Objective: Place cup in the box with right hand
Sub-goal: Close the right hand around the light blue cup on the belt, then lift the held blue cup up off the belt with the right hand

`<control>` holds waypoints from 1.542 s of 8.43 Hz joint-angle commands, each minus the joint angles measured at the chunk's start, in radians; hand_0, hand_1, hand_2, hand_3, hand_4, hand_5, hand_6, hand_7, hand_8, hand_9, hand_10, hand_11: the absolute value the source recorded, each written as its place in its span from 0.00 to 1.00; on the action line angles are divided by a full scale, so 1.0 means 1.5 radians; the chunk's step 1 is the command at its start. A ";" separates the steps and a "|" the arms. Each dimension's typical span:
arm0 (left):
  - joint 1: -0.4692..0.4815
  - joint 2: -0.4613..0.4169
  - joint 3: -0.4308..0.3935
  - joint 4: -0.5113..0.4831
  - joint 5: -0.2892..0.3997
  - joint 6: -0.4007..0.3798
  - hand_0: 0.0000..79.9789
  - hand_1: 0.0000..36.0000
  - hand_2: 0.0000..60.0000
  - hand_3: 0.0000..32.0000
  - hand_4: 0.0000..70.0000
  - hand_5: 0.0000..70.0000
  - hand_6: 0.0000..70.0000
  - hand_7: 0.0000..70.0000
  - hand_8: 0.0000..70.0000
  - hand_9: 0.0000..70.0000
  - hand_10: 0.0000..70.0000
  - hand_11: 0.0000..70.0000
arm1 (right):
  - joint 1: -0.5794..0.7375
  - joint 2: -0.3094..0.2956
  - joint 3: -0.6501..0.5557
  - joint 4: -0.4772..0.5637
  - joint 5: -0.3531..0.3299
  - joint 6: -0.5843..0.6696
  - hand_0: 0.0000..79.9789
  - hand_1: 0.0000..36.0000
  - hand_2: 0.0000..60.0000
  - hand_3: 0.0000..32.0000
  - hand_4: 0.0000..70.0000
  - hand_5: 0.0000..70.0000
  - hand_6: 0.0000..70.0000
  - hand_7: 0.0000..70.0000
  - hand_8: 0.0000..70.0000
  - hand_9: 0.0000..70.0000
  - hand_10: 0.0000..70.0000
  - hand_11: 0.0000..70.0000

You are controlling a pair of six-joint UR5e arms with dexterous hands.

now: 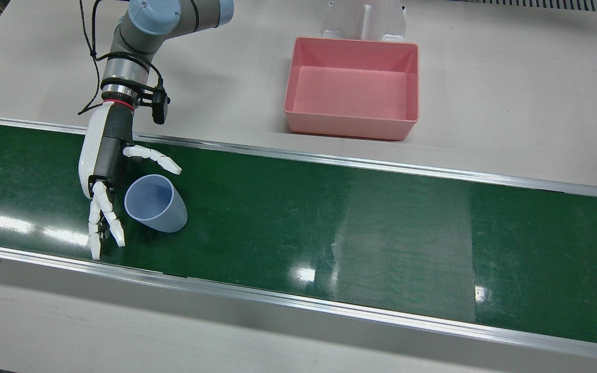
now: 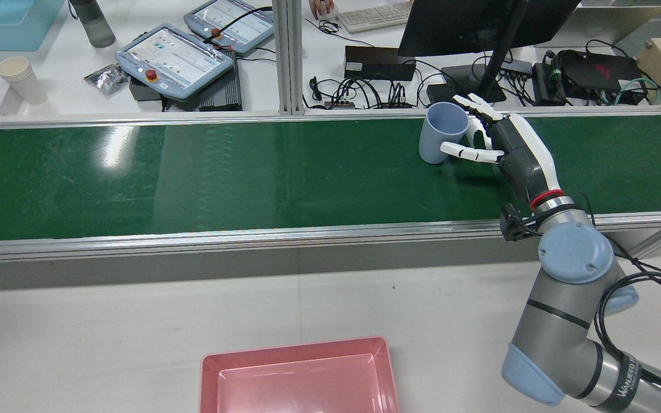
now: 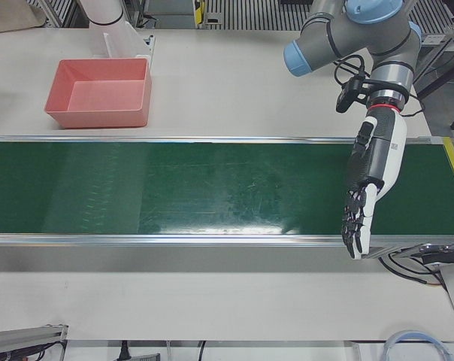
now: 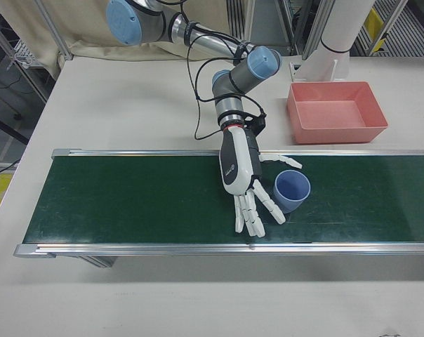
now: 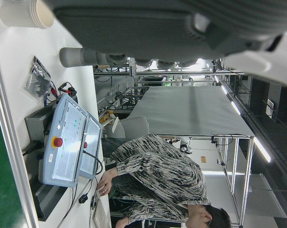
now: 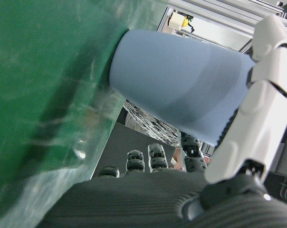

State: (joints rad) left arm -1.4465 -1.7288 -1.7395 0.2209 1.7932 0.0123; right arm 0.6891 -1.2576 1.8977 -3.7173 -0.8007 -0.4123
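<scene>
A pale blue cup (image 1: 156, 203) stands upright on the green belt (image 1: 329, 228), mouth up. My right hand (image 1: 102, 160) lies beside it, open, with the thumb (image 1: 153, 158) on the side of the pink box and the other fingers (image 1: 105, 225) stretched past the cup's other side. The rear view shows the cup (image 2: 442, 133) between thumb and fingers of the right hand (image 2: 514, 152). In the right hand view the cup (image 6: 181, 80) fills the frame, with the thumb (image 6: 262, 109) against its rim end. The pink box (image 1: 353, 134) stands empty on the table behind the belt. My left hand (image 3: 360, 218) hangs open over the belt's other end.
The belt has raised metal rails (image 1: 329, 160) along both edges. A white stand (image 1: 363, 20) sits behind the box. Beyond the belt in the rear view are teach pendants (image 2: 175, 57), cables and a monitor (image 2: 479, 23).
</scene>
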 commanded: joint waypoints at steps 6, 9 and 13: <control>0.000 0.000 0.000 0.000 0.000 0.000 0.00 0.00 0.00 0.00 0.00 0.00 0.00 0.00 0.00 0.00 0.00 0.00 | 0.061 -0.037 0.040 -0.059 0.004 0.000 0.49 1.00 1.00 0.00 0.32 0.21 0.53 1.00 0.72 1.00 0.56 0.81; 0.000 0.000 0.000 0.000 0.000 0.000 0.00 0.00 0.00 0.00 0.00 0.00 0.00 0.00 0.00 0.00 0.00 0.00 | 0.075 -0.083 0.119 -0.065 0.004 -0.002 0.48 1.00 1.00 0.00 0.39 0.22 0.56 1.00 0.80 1.00 0.69 0.99; 0.000 0.000 0.000 -0.001 0.000 0.000 0.00 0.00 0.00 0.00 0.00 0.00 0.00 0.00 0.00 0.00 0.00 0.00 | 0.027 -0.088 0.354 -0.065 0.000 -0.113 0.48 0.98 1.00 0.00 0.44 0.21 0.54 1.00 0.79 1.00 0.69 0.99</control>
State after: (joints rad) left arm -1.4466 -1.7287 -1.7395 0.2196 1.7933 0.0123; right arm 0.7980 -1.3997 2.2559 -3.8160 -0.7975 -0.4995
